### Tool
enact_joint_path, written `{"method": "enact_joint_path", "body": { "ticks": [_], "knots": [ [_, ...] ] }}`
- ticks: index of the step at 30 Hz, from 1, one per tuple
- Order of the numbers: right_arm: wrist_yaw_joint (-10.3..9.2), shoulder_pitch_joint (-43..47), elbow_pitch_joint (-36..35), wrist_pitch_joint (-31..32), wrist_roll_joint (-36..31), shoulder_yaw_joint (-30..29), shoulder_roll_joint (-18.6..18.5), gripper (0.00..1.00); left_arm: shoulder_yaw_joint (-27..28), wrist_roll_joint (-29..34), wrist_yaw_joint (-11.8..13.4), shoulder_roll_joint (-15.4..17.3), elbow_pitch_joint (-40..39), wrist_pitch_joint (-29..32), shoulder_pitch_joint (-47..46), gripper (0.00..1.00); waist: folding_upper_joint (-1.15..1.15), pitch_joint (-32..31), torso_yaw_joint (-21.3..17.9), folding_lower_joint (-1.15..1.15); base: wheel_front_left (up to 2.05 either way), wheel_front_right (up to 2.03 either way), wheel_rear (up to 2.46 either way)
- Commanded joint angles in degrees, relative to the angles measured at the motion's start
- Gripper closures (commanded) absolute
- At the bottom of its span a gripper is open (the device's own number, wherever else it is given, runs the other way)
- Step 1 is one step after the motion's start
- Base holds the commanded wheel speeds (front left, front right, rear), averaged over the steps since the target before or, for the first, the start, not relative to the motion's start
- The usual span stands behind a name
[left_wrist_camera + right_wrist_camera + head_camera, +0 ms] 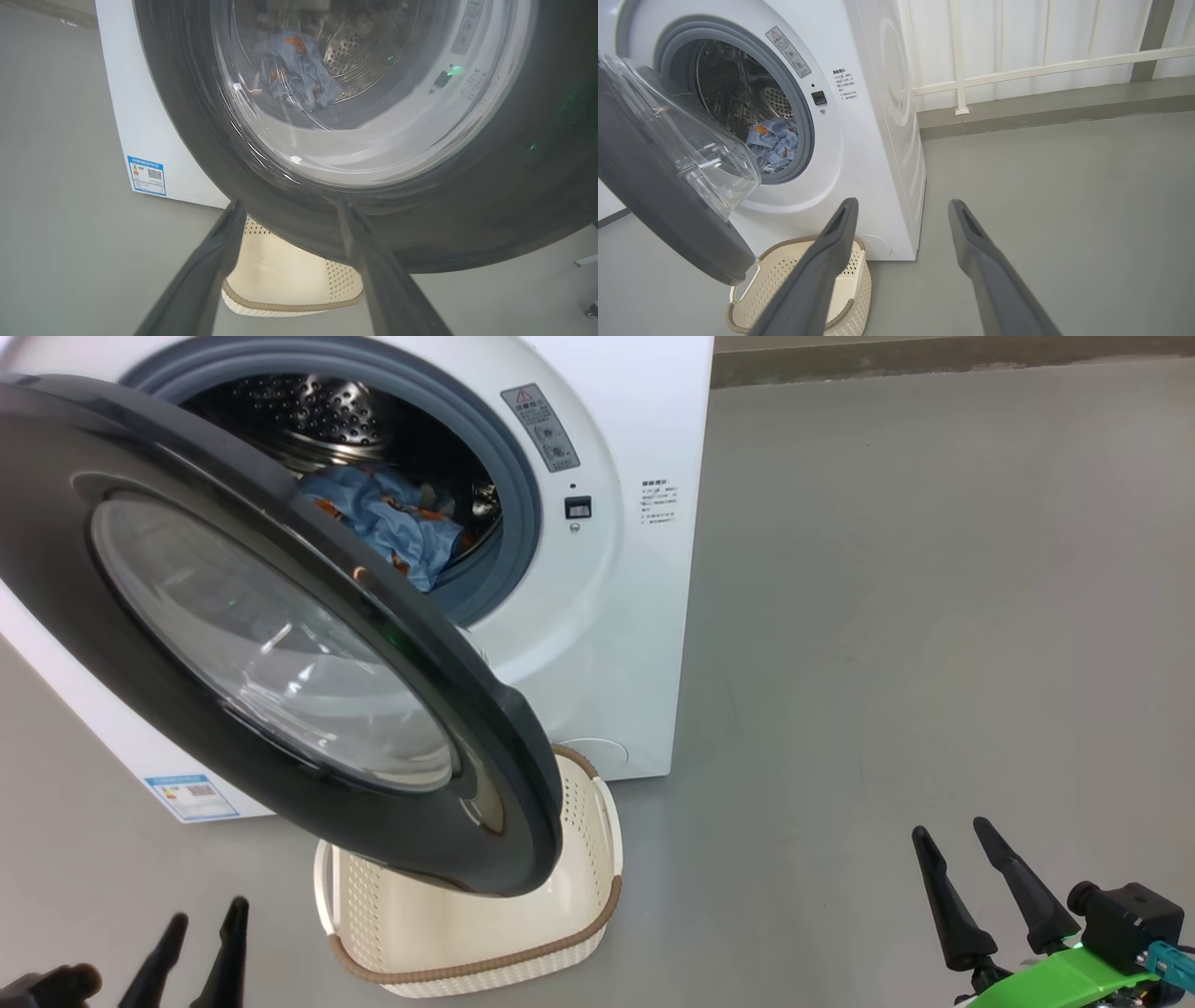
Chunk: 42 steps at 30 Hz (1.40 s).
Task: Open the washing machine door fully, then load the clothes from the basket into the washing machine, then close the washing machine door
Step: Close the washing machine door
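1. The left pincer [207, 912] stands wide, its two fingers spread with nothing between them. The right pincer [950, 828] is spread just as wide and holds nothing.
2. Ahead of the left pincer and above its tips hangs the door [271, 625], standing partway open from the washing machine [607, 616], its black rim and glass facing the fingers.
3. In the head view a strip of floor [887, 616] lies between the left tips and the rim. In the left wrist view the tips line up with the rim's lower edge, and whether they touch it cannot be told from there.
4. Beyond the left tips, under the door's lowest edge, sits the basket [597, 905], just in front of the machine's foot. The rim overhangs part of it.
5. The clothes [392, 518] lie in the drum [317, 415], past the door from the left pincer and ahead-left of the right pincer. They are heaped at the lower lip of the opening.
6. Ahead-left of the right pincer stands the machine's front corner edge, with the basket low beside its left finger in the right wrist view.
7. Straight ahead and to the right of the right pincer, a broad stretch of grey floor runs to a kerb and a white railing [1017, 70].
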Motion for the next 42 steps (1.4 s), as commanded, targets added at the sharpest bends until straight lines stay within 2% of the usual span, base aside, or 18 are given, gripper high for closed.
{"method": "enact_joint_path", "body": {
  "ticks": [1,8,11,20,37,38,39,41,42],
  "knots": [
    [0.09,-0.2,-1.2,-0.7,0.5,1.0,-1.0,0.0,3.8,3.0,-0.2,0.8,-1.4,-0.8,-2.0,0.0,0.0,0.0,0.0,0.0,0.0,0.0,0.0],
    [0.09,0.0,-1.2,-0.7,0.5,0.8,-1.1,0.0,9.7,15.8,-0.2,-3.5,-4.9,-0.8,-0.4,0.0,0.0,-0.2,-0.2,0.0,0.0,0.0,0.0],
    [0.09,0.1,-1.3,-0.7,0.6,0.6,-1.1,0.0,11.1,18.2,-0.2,-5.1,-5.9,-0.8,0.1,0.0,0.0,-0.2,-0.2,0.0,0.0,0.0,0.0],
    [0.09,0.7,-1.2,-0.7,0.5,0.4,-0.9,0.0,11.5,19.7,-0.2,-6.9,-4.4,-0.8,1.0,0.0,0.0,-0.3,-0.2,0.0,0.0,0.0,0.0],
    [0.09,0.6,-1.2,-0.7,0.2,0.4,-0.5,0.0,10.7,20.6,-0.2,-7.4,-4.5,-0.8,0.9,0.0,0.0,-0.4,0.6,0.0,0.0,0.0,0.0],
    [0.09,0.6,-1.2,-0.7,0.2,0.4,-0.5,0.36,10.7,20.6,-0.2,-7.5,-4.5,-0.8,0.9,0.0,0.0,-0.4,0.7,0.0,0.0,0.0,0.0],
    [0.09,0.6,-1.1,-0.7,0.2,0.4,-0.4,0.63,10.6,20.7,-0.2,-7.5,-4.5,-0.8,0.9,0.0,0.0,-0.4,0.9,0.0,0.0,0.0,0.0],
    [0.09,0.4,-1.0,-0.7,0.3,0.5,-0.2,1.0,10.6,20.8,-0.2,-7.7,-4.6,-0.8,0.9,0.0,0.0,-0.5,1.2,0.0,0.0,0.0,0.0],
    [0.09,0.3,-1.0,-0.7,0.4,0.4,-0.1,1.0,10.5,20.9,-0.2,-7.8,-4.7,-0.8,0.8,0.0,0.0,-0.5,1.5,0.0,0.0,0.0,0.0]
  ]
}}
